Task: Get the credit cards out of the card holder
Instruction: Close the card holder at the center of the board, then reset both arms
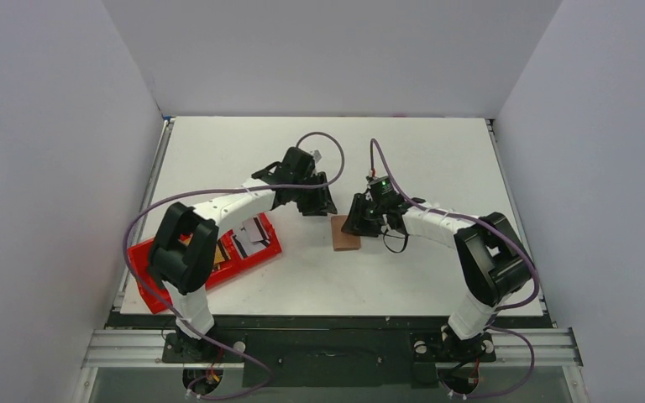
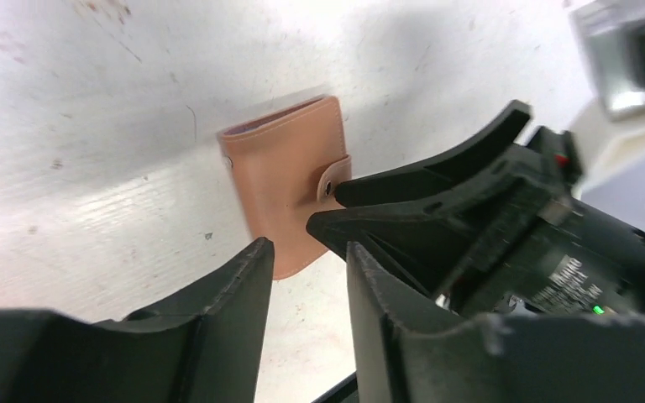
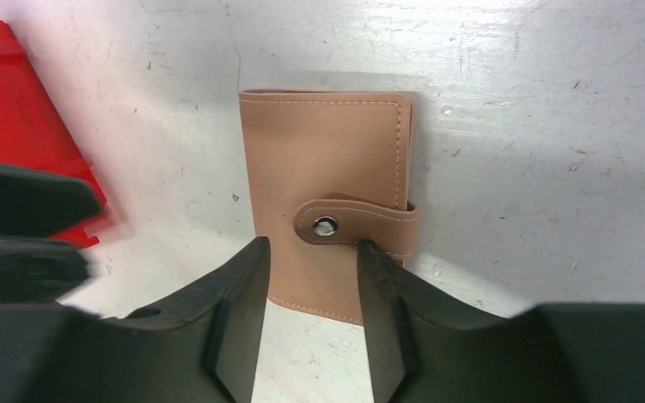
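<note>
Tan leather card holder [image 3: 327,168] lies flat and snapped shut, central on the desk [image 3: 554,126], right of the red tray [image 3: 17,126], with no credit cards showing; the right gripper [image 3: 312,246] at its snap tab [image 3: 353,222] and the left gripper [image 2: 308,245] close by both have jaws apart and empty. We judge that prying the tab unbraced could skid the holder, or the crowded arms collide; we can read no writing anywhere.
</note>
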You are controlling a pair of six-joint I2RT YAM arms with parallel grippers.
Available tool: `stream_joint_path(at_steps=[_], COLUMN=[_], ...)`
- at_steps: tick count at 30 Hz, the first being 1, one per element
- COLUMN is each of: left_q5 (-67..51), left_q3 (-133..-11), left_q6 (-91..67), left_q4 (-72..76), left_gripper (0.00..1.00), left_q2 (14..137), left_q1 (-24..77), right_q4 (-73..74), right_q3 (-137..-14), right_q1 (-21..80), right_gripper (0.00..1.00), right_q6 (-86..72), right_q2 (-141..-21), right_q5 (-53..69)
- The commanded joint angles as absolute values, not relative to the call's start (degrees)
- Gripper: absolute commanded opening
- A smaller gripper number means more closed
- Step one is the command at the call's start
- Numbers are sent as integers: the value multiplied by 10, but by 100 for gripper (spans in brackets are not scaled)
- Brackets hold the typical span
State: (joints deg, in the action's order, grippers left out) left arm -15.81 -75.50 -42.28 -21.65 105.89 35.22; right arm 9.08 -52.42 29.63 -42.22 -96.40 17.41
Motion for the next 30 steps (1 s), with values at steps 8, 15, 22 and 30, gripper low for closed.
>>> stream_joint_path(at_steps=[8, 15, 22, 30], left_q5=[-161, -145, -103, -95], left_q3=[-764, -766, -756, -740], left_q6=[-363, -332, -313, -307], left_q4=[-244, -250, -257, -259], left_gripper=[51, 57, 59, 61], left_q2=[927, 861, 800, 779], left_q1=[287, 263, 248, 238], right_q4=[142, 167, 160, 156], right_q3=[-621, -642, -618, -593], right_q1=[291, 275, 270, 270], right_gripper=[54, 63, 67, 68], right_q6=[-426, -411, -402, -404], right_q2=[-882, -810, -714, -662], right_q5=[185, 138, 71, 42])
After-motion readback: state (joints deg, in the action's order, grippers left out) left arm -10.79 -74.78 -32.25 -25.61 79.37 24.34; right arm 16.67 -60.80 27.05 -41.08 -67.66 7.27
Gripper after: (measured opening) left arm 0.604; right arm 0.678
